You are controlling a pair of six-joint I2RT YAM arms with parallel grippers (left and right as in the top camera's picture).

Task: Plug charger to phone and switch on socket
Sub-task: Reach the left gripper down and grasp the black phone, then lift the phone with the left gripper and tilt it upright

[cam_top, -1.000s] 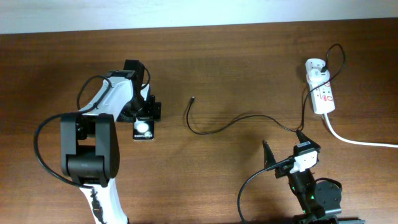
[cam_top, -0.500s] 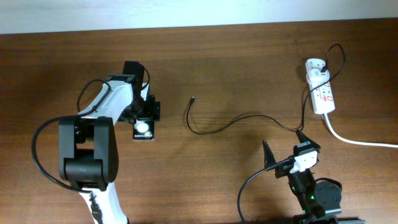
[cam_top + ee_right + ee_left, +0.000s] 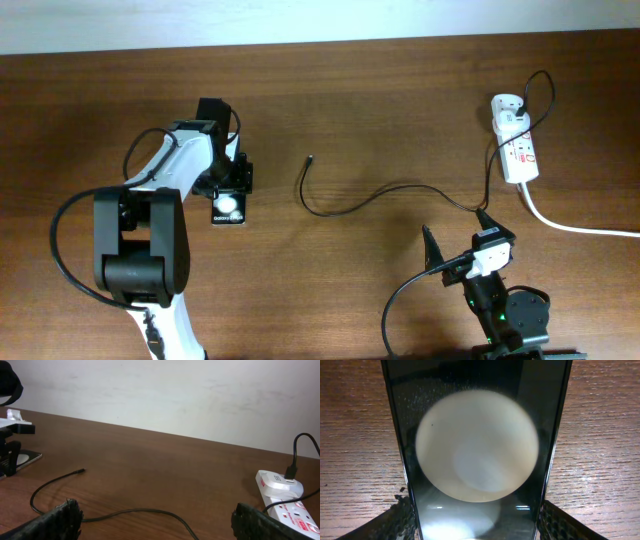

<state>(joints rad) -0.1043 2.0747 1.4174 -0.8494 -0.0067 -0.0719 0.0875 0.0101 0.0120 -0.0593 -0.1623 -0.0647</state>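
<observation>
From overhead we see the left pincer (image 3: 229,185) over the phone (image 3: 229,209), which lies left of the charger (image 3: 340,208) cable's free tip. The adapter sits in the socket (image 3: 518,150). At the left wrist, its fingers (image 3: 402,520) clamp the phone's long edges. At the right wrist, the right pincer (image 3: 155,520) hangs spread wide, empty, above the counter (image 3: 150,460).

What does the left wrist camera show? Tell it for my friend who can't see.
A black phone lying on a wooden table fills the view, its glossy screen bearing a big pale disc. The left gripper clasps its sides.
</observation>
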